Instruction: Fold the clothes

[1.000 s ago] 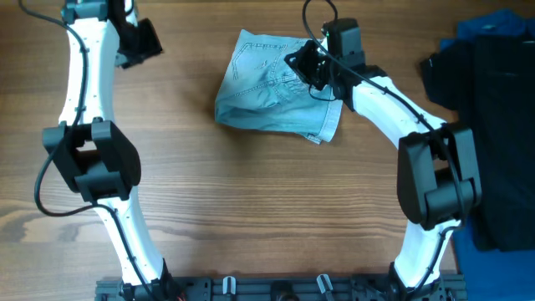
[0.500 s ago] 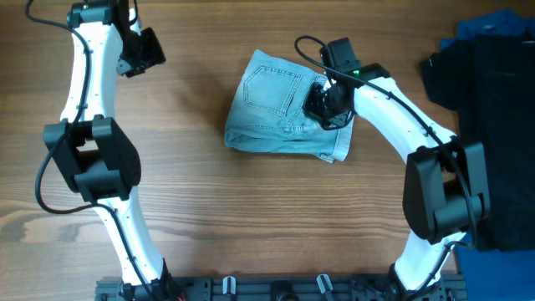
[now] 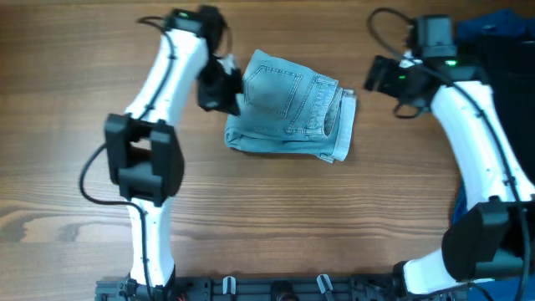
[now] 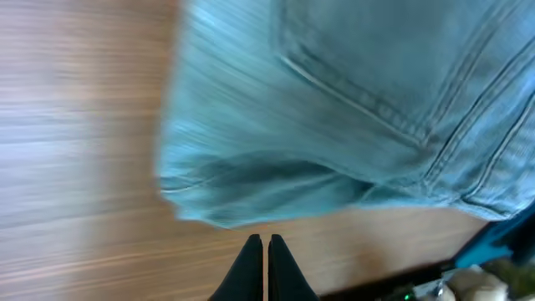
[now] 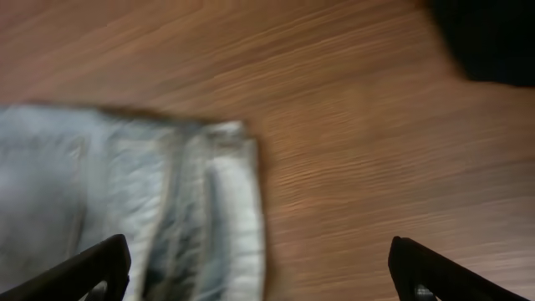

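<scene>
The clothes, light blue denim shorts (image 3: 288,104), lie folded in a compact bundle on the wooden table, back pocket up. My left gripper (image 3: 230,94) is at the bundle's left edge, shut and empty. In the left wrist view its fingertips (image 4: 262,242) hover over bare wood just short of the shorts' folded edge (image 4: 351,109). Off to the right of the bundle, clear of it, my right gripper (image 3: 372,81) is wide open. In the right wrist view the shorts' waistband end (image 5: 167,201) lies beyond its spread jaws (image 5: 259,263), nearer the left finger (image 5: 100,263).
A black garment (image 3: 493,125) and royal blue fabric (image 3: 493,25) lie piled at the table's right edge; the black garment also shows in the right wrist view (image 5: 493,38). A black rail (image 3: 276,288) runs along the front edge.
My right gripper let go of the shorts, opened wide and drew back to the right. My left arm swung right to the bundle's left edge and its jaws shut.
</scene>
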